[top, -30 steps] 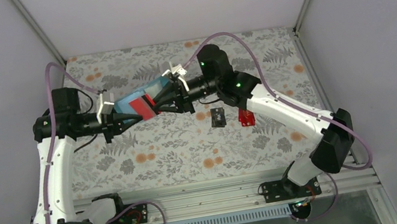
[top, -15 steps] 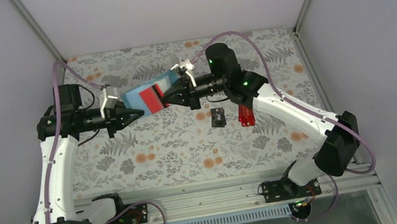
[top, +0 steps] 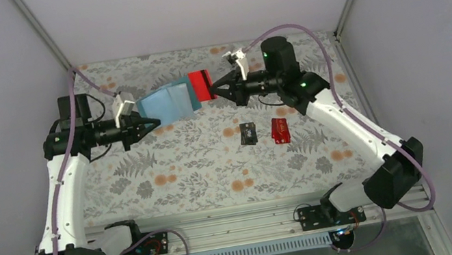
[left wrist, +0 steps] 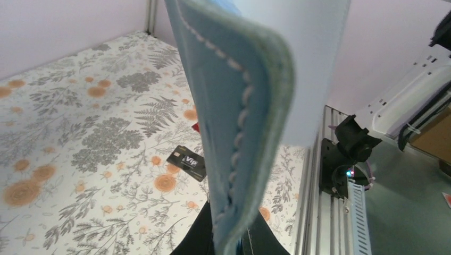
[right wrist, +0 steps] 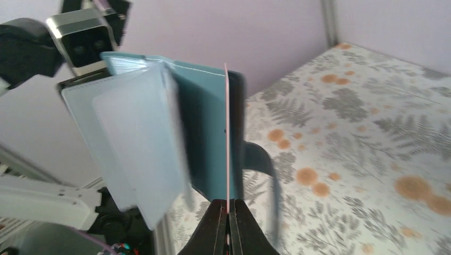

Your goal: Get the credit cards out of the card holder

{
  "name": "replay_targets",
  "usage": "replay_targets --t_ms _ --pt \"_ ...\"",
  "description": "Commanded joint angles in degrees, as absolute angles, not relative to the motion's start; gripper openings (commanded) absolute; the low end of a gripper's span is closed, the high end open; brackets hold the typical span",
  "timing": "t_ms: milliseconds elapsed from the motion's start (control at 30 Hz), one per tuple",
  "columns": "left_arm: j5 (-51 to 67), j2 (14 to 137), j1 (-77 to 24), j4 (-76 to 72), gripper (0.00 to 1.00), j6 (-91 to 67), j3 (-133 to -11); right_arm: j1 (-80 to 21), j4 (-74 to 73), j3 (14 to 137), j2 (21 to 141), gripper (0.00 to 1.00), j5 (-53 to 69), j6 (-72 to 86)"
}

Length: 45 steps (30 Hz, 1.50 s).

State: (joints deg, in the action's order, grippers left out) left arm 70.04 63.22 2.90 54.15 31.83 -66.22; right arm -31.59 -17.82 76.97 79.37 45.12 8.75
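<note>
Both arms share white link shells and black cylindrical joint housings. A mauve cable [top: 431,184] trails along the right arm [top: 347,124], another along the left arm [top: 58,197]. Small green lights dot the right arm's joints. The left tool [top: 143,125] and right tool [top: 217,91] are black and tapered.
</note>
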Motion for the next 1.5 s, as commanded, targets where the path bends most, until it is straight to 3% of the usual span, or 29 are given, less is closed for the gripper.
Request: replay_targets --t_ms 0,200,467,800,1167,1467 --pt "65.1 63.1 3.4 48.6 0.02 25.5 -66.0 -29.2 -26.2 81.4 77.0 0.04 34.9 11.7" --pt "44.7 64.0 4.2 42.2 0.02 16.6 -64.8 -31.6 -44.5 79.6 75.6 0.04 8.5 24.5" --pt "45.0 65.0 4.2 41.8 0.02 15.2 -65.4 -45.0 -61.1 66.6 78.4 0.04 -8.0 40.8" --pt "48.0 64.8 4.2 42.3 0.02 15.6 -65.5 -58.7 -70.7 65.6 96.7 0.04 -10.7 51.0" --pt "49.0 64.0 4.2 42.8 0.02 16.2 -65.4 -58.8 -68.4 77.5 116.5 0.04 -9.9 43.9" --pt "49.4 64.4 4.2 42.8 0.02 16.2 -65.3 -57.3 -63.2 78.7 117.9 0.05 -4.9 41.4"
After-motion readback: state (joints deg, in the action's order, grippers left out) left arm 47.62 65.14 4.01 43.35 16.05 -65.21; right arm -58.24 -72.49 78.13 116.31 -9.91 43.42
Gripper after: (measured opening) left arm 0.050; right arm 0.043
